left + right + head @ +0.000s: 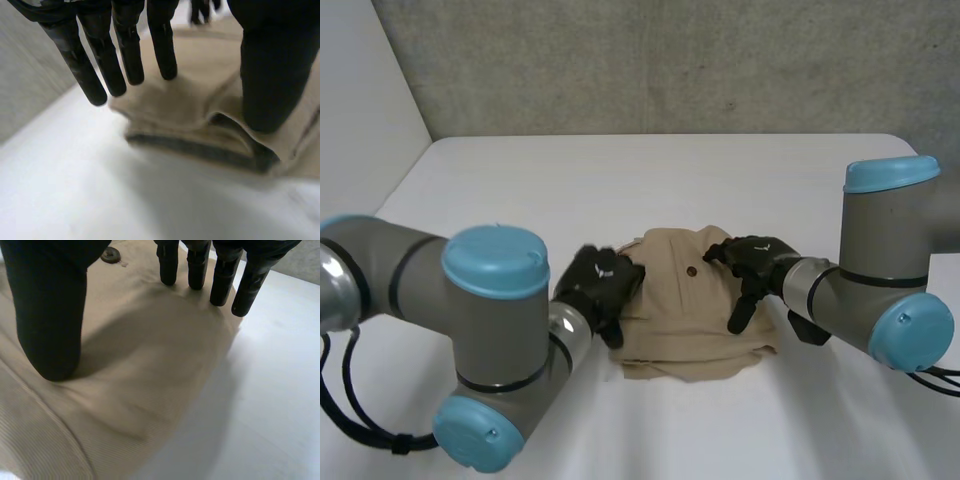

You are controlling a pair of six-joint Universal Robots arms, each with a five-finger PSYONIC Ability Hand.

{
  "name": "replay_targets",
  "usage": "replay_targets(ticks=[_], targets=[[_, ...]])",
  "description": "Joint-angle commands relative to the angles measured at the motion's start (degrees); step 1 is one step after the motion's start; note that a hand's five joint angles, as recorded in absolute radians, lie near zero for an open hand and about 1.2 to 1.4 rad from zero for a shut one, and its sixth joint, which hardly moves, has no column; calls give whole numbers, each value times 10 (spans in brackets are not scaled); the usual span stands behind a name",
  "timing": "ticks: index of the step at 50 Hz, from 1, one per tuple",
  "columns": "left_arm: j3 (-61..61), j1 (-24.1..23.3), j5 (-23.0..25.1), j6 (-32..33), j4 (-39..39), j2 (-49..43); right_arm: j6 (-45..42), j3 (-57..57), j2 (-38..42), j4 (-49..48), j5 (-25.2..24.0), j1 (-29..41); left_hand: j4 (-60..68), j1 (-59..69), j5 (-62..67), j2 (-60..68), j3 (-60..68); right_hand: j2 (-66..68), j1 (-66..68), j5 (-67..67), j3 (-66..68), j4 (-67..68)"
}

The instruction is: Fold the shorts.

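Head view: the folded beige shorts (pixel 692 322) lie mid-desk (pixel 620 180) on the robot's side. The left hand (pixel 600 285) is on their left edge and the right hand (pixel 755 262) on their right part, with free desk all around. Left wrist view: straight fingers (pixel 105 65) reach over the folded edge, thumb on cloth, grasping nothing. Right wrist view: fingers (pixel 222 280) are straight and released on the cloth's edge, near a button (pixel 110 255).

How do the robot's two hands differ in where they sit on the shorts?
The left hand is at the shorts' left edge; the right hand is at their right edge. The left hand's thumb rests by a layered fold; the right hand's thumb lies on smooth cloth near a button. Both have straight fingers and grip nothing.
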Motion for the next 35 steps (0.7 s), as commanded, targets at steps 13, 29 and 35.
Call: replay_targets(ticks=[13, 29, 35], targets=[[141, -13, 0, -94, 8, -96, -32, 52, -17, -62, 21, 0, -175, -180, -171, -174, -174, -23, 11, -37, -16, -36], [129, 18, -43, -46, -26, -135, -34, 66, -17, -77, 21, -7, -173, -179, -169, -172, -173, -23, 11, -37, -16, -36], [110, 22, -47, -9, -24, -135, -38, 68, -17, -78, 21, -7, -178, -184, -174, -177, -178, -23, 11, -37, -16, -36]])
